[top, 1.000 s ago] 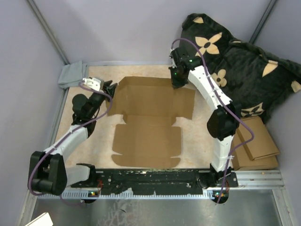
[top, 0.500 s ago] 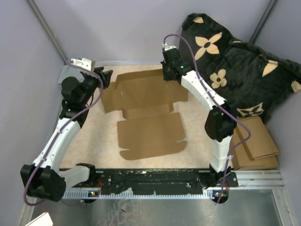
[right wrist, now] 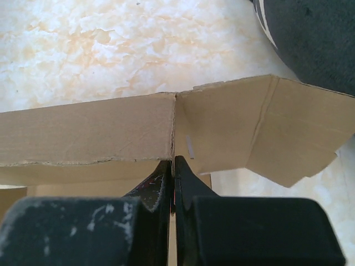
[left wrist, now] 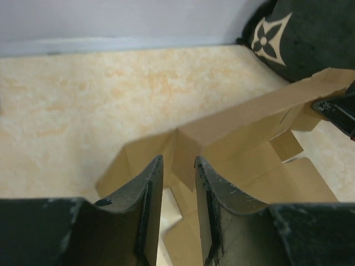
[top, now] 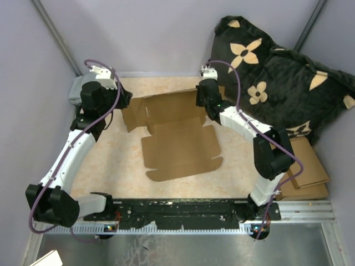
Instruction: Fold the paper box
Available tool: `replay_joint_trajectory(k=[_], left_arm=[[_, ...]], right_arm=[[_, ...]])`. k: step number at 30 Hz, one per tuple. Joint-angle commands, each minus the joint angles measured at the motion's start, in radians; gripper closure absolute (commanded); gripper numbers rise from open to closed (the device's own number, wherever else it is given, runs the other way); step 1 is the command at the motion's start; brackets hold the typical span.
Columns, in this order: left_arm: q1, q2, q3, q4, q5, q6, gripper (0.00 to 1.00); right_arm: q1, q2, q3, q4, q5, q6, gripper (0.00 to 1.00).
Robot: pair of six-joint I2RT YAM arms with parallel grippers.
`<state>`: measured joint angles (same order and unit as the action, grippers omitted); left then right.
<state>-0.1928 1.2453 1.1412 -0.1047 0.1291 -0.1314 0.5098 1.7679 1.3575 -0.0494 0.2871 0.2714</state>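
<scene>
On the pale marbled table (top: pixel 111 160), pushed toward the far side between the two arms, lies the paper box (top: pixel 180 149). Its near panels are flat. Its far strip stands up as a low wall, and that looks like the fold being worked on.

Off the far right corner a black cushion (top: pixel 288 72) with tan flowers leans against the wall, clear of the work. It carries a pattern only, no letters. Below it, at the right edge, some stacked cardboard (top: pixel 302 172) rests apart from the job, probably spare stock. A grey cloth (top: pixel 75 91) sits in the far left corner, partly hidden behind the left arm.

The right gripper (right wrist: pixel 173 163) has its fingers pressed together on the raised strip, right at a crease where a side flap begins. Holding there probably keeps the wall upright and leaves the flap free to swing.

The left gripper (left wrist: pixel 177 163) is near the opposite end of the same wall. Its fingers stand a narrow slot apart with a cardboard corner showing in the gap. They are not holding it. Holding both ends would let the wall be raised evenly.

No brand, label or print can be read on anything, and the cardboard is plain brown.
</scene>
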Motion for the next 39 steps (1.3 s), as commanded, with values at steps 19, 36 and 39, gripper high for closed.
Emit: replay_joint_trajectory(k=[19, 36, 39], left_arm=[[-0.148, 0.047, -0.094, -0.060, -0.178, -0.050, 0.64], [-0.162, 0.137, -0.055, -0.129, -0.235, -0.159, 0.68], [-0.164, 0.145, -0.046, -0.128, -0.241, -0.161, 0.67]], right_arm=[[0.018, -0.105, -0.058, 0.025, -0.065, 0.069, 0.98], [0.018, -0.106, -0.065, 0.024, -0.082, 0.080, 0.97], [0.019, -0.106, -0.068, 0.021, -0.086, 0.080, 0.96]])
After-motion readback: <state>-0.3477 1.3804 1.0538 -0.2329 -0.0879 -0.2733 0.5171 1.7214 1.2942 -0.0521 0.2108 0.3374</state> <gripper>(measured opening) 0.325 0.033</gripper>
